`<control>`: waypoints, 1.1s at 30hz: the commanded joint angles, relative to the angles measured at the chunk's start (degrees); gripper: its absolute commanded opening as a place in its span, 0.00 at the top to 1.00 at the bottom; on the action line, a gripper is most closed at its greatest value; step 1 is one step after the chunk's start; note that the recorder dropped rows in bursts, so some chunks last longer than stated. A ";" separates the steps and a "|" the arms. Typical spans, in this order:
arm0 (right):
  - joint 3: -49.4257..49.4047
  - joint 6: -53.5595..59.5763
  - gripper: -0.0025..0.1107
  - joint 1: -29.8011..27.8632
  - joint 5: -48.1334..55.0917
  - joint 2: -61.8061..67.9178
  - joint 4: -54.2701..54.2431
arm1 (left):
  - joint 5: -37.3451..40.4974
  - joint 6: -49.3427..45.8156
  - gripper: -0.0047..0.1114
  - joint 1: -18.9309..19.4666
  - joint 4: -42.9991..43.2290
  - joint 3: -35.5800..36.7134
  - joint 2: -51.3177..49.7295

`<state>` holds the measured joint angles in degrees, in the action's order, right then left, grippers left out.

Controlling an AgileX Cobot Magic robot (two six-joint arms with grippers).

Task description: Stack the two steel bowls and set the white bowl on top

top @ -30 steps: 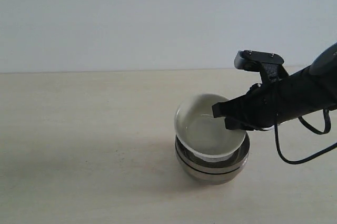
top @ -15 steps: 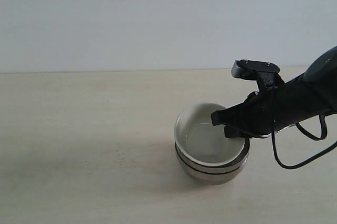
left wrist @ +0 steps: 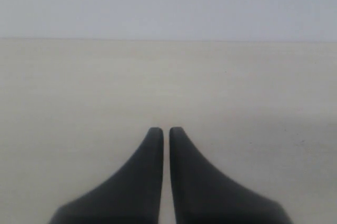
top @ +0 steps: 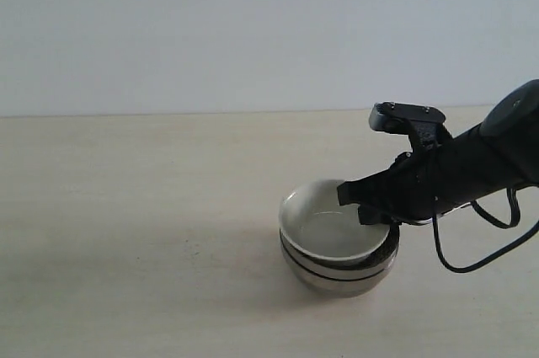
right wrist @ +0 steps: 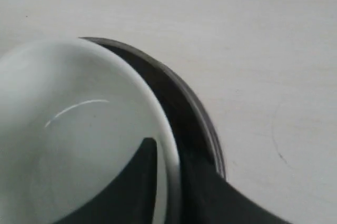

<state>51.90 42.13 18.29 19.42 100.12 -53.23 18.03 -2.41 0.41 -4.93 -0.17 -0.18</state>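
Note:
The two steel bowls [top: 337,275] sit nested on the table at centre right; only their shiny sides show, and a dark rim [right wrist: 184,108] in the right wrist view. The white bowl [top: 324,232] rests inside them, nearly level. My right gripper [top: 358,205] is just opening at the white bowl's right rim [right wrist: 171,145], one finger inside the bowl and one outside. My left gripper [left wrist: 166,129] is shut with nothing in it, well above bare table, and does not appear in the exterior view.
The beige table [top: 126,232] stretches around the stack, with a pale wall behind. A black cable [top: 472,261] loops below the right arm, to the right of the bowls.
The right gripper has lowered the white bowl from a tilted position above the steel bowls down into them, and it now sits almost level.

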 commanded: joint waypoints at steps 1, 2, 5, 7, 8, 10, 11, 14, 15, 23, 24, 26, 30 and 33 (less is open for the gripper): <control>0.19 0.40 0.64 -0.03 -1.09 -0.17 -0.02 | -0.43 0.27 0.93 -0.29 0.00 0.17 0.18; 0.19 0.40 0.58 -0.03 -1.37 -0.27 -0.02 | -0.43 0.27 0.93 -0.29 0.00 0.17 0.18; 0.19 0.40 0.55 -0.03 -3.47 -2.52 -0.02 | -0.43 0.27 0.93 -0.29 0.00 0.17 0.18; 0.19 0.40 0.55 -0.03 -3.92 -4.87 -0.02 | -0.43 0.27 0.93 -0.29 0.00 0.17 0.18; 0.19 0.40 0.55 -0.03 -3.77 -6.53 -0.02 | -0.43 0.27 0.93 -0.29 0.00 0.17 0.18; 0.19 0.40 0.55 -0.03 -3.51 -8.60 -0.02 | -0.43 0.27 0.93 -0.29 0.00 0.17 0.18; 0.19 0.40 0.55 -0.03 -3.51 -9.11 -0.02 | -0.43 0.27 0.93 -0.29 0.00 0.17 0.18; 0.19 0.17 0.56 -0.03 -3.05 -9.75 -0.02 | -0.43 0.27 0.93 -0.29 0.00 0.17 0.18; 0.19 0.17 0.60 -0.03 -2.07 -9.75 -0.02 | -0.43 0.27 0.93 -0.29 0.00 0.17 0.18; 0.19 0.74 0.98 3.01 2.63 -9.64 -0.16 | -0.43 0.27 0.93 -0.29 0.00 0.17 0.18; 0.19 1.17 0.98 4.11 1.86 -9.64 -0.16 | -0.43 0.27 0.93 -0.29 0.00 0.17 0.18; 0.07 1.49 0.98 6.67 -0.42 -9.39 -0.16 | -0.43 0.27 0.93 -0.29 0.00 0.17 0.18; 0.07 1.49 0.98 11.11 -5.46 -7.23 -0.16 | -0.43 0.27 0.93 -0.29 0.00 0.17 0.18; 0.07 1.49 0.98 13.28 -7.97 -4.55 -0.16 | -0.43 0.27 0.93 -0.29 0.00 0.17 0.18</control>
<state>51.89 43.03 29.86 14.33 93.43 -53.25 18.03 -2.41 0.41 -4.93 -0.17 -0.18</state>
